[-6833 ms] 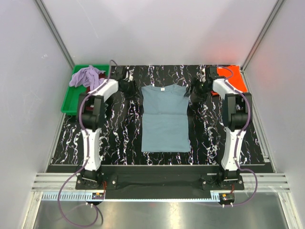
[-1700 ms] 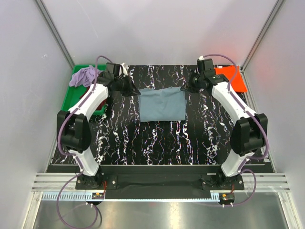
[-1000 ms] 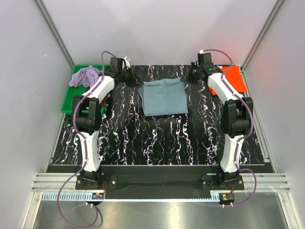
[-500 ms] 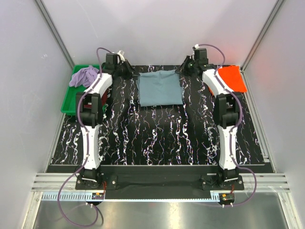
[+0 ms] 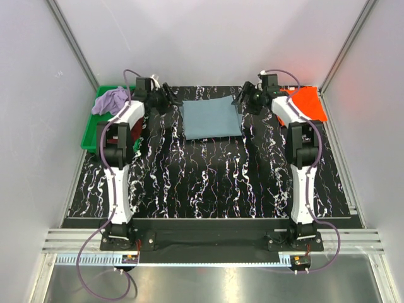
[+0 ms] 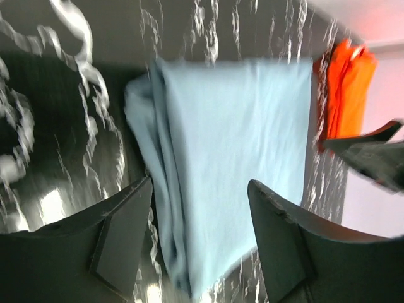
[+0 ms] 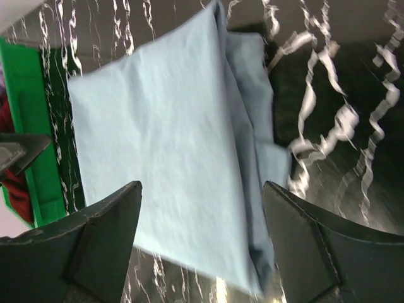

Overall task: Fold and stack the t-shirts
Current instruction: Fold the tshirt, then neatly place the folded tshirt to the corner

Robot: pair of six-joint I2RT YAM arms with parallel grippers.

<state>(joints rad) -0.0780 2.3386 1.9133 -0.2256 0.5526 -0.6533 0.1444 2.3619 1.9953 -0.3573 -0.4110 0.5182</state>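
Gaping empty, left end effector (image 6: pixel 199 183) and right end effector (image 7: pixel 202 184) flanked the limp blue-grey t-shirt (image 5: pixel 211 118), probably best pinched at its 9 and 3 o'clock edges.

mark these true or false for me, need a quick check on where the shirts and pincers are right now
1. The blue-grey t-shirt lies folded on the table. True.
2. The left pincer is shut on the blue-grey t-shirt. False: it is open, with nothing between its fingers; the shirt lies beyond them.
3. The orange t-shirt lies in the green tray. False: it lies at the far right of the table; the tray, at the far left, holds the lavender t-shirt.
4. The right pincer is open. True.
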